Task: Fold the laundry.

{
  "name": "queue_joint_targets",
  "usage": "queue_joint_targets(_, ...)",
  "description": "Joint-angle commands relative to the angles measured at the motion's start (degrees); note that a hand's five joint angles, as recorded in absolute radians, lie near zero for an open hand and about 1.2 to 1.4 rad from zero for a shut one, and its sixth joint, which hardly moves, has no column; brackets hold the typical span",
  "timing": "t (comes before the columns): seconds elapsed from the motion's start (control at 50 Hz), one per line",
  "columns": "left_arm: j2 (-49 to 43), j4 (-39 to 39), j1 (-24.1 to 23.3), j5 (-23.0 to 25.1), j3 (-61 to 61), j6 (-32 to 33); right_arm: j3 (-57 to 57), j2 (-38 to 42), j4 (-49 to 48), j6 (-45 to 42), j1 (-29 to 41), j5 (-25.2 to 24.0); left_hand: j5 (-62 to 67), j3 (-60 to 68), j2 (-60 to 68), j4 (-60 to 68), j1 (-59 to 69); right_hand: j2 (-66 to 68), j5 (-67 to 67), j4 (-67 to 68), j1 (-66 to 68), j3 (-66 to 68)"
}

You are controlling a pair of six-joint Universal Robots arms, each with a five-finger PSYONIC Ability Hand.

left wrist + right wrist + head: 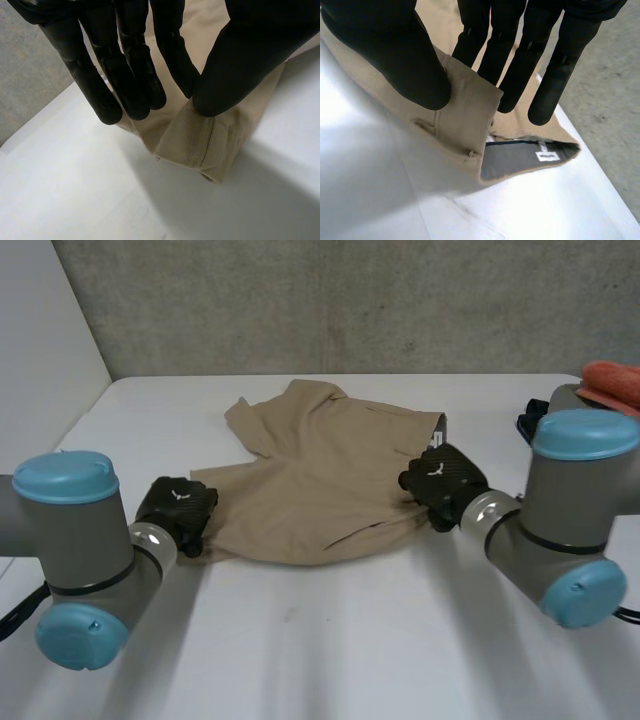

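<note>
One pair of tan shorts (320, 480) lies mid-table, its far part rumpled and the waistband label (547, 156) unreadable. The left hand (178, 510) pinches the near left corner and the right hand (445, 483) pinches the waistband edge. The table (350, 640) is white and the wall (350, 300) concrete. One orange cloth (612, 382) is cut off at far right.

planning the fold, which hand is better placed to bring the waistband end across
Right. The right hand pinches the waistband of the tan garment; the left hand pinches the opposite hem.
</note>
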Motion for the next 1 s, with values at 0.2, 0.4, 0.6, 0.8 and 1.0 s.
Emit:
queue_joint_targets(0.2, 9.1, -17.1, 1.5, 9.8, -4.3, 4.4, 13.4, -14.7, 26.3, -9.7, -5.0, 0.8, 13.3, 12.0, 11.7, 11.4, 13.4, 12.8, 13.3, 11.7, 17.4, 12.7)
queue_joint_targets(0.4, 8.1, -11.5, 1.6, 10.6, -4.0, 4.2, 11.3, -11.8, 7.6, 6.2, -3.3, -0.2, -27.5, -28.8, -29.1, -29.4, -27.4, 12.8, 13.3, 11.7, 17.4, 12.7)
queue_joint_targets(0.6, 9.3, -12.5, -0.6, 6.0, -5.1, 3.9, 8.4, -7.9, 2.7, 14.8, -3.5, 4.9, -38.1, -39.4, -39.7, -40.0, -38.0, 12.8, 13.3, 11.7, 17.4, 12.7)
queue_joint_targets(0.8, 9.1, -15.7, -3.0, 6.4, -3.9, 3.4, 8.5, -7.0, -1.1, 15.9, -3.9, 6.9, -38.3, -39.6, -39.9, -40.2, -38.2, 12.8, 13.3, 11.7, 17.4, 12.7)
queue_joint_targets(1.0, -0.9, -9.4, -4.3, -0.1, 3.4, 3.9, 10.8, -9.9, 0.1, 16.7, -4.7, 5.6, 13.3, 12.0, 11.7, 11.4, 13.4, 12.8, 13.3, 11.7, 17.4, 12.7)
